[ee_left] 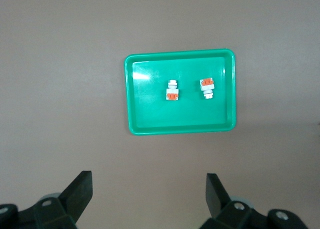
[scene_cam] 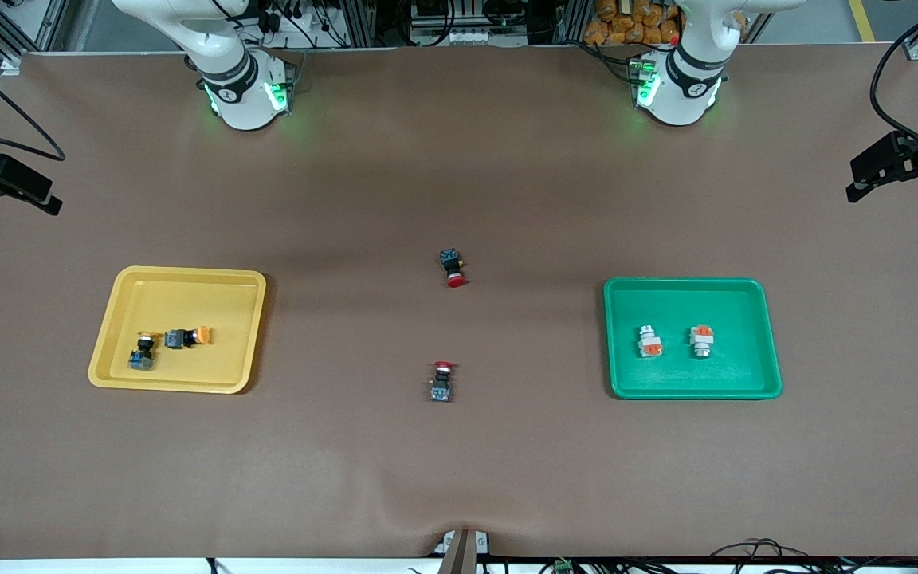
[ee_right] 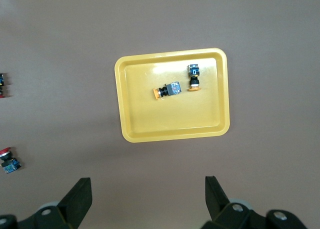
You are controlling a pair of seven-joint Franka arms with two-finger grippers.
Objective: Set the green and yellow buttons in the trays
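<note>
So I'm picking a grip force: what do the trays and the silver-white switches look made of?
The yellow tray and green tray look like moulded plastic: uniform colour, rounded corners, a glossy glare patch in the wrist views. The two silver-white switches in the green tray could be pale plastic or metal, each with an orange block; the look leaves that open.

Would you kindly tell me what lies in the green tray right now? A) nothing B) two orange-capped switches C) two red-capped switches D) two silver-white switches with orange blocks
D: the green tray holds two silver-white switches side by side, apart.
</note>
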